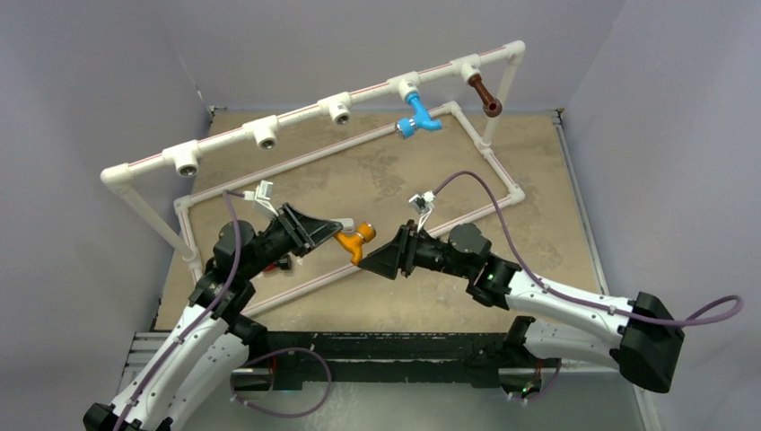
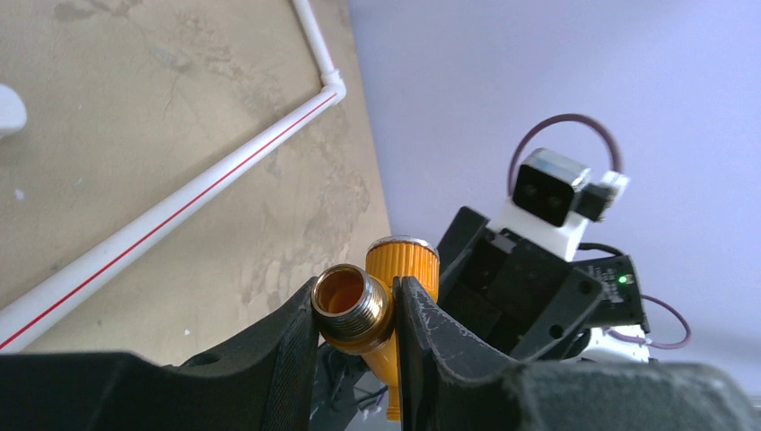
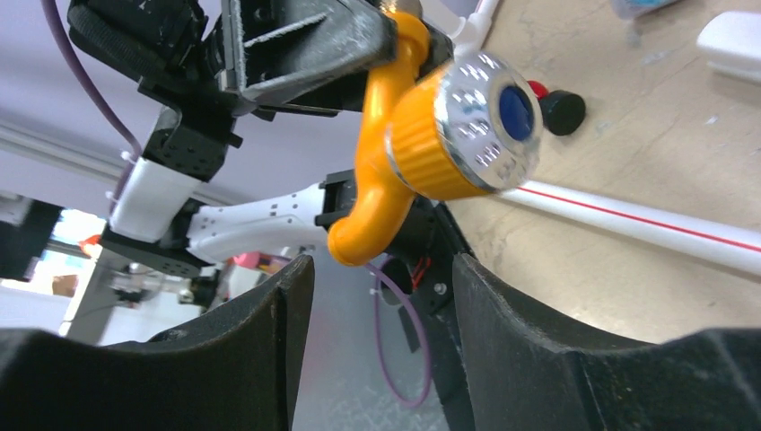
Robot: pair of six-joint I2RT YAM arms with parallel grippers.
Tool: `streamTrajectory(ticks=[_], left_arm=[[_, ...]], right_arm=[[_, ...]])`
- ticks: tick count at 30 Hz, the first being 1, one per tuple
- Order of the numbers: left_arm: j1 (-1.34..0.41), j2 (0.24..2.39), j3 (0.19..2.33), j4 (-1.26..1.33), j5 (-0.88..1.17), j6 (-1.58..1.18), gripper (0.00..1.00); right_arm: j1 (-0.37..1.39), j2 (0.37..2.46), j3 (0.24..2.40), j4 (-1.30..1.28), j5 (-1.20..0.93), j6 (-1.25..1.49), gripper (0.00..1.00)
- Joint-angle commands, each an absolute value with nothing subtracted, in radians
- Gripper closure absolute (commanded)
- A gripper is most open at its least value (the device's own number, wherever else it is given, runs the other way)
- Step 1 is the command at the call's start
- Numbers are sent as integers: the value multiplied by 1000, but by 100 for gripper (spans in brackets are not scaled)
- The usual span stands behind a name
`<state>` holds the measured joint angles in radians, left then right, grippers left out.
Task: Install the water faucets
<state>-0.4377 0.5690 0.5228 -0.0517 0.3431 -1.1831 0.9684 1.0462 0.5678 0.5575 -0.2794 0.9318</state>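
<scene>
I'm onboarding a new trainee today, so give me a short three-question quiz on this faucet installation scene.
1. True or false: the light blue faucet is mounted in a tee fitting.
2. How many tee sockets stand empty: A two, B three, C four?
3. Which end effector grips the orange faucet?
Key: 1 true; 2 B; 3 the left end effector, on its threaded metal end.

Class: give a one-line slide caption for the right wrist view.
Orange faucet, clamped in the left gripper, poised just ahead of the open right gripper.
</scene>
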Motion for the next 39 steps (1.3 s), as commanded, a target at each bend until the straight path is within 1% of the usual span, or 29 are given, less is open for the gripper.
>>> streamTrajectory(ticks=[1, 9, 18, 26, 29, 31, 34, 36, 39], left_arm=[[-432, 564, 526, 61, 325, -1215, 100], [-433, 547, 522, 62, 313, -1212, 100], [-433, 542, 511, 90, 325, -1221, 100], [-433, 544, 493, 113, 336, -1232, 100], [-432, 549, 489, 123, 342, -1235, 100], [-433, 549, 488, 121, 341, -1235, 100], [-432, 544, 485, 123, 334, -1233, 100], [-433, 544, 486, 122, 333, -1230, 100], [-433, 547, 490, 118, 337, -1229, 100]], right_arm=[[965, 1071, 529, 776, -265, 1112, 42], [969, 1142, 508, 1017, -194, 1266, 43], [999, 1227, 534, 1070, -139, 1331, 46], [1029, 1273, 542, 1129, -87, 1362, 51], [1034, 1284, 533, 1151, -70, 1379, 57], [1034, 1282, 530, 1155, -63, 1379, 64], [1035, 1282, 530, 1151, -60, 1376, 83], [1035, 1284, 525, 1152, -56, 1376, 100], [1037, 1282, 517, 1159, -54, 1375, 100]])
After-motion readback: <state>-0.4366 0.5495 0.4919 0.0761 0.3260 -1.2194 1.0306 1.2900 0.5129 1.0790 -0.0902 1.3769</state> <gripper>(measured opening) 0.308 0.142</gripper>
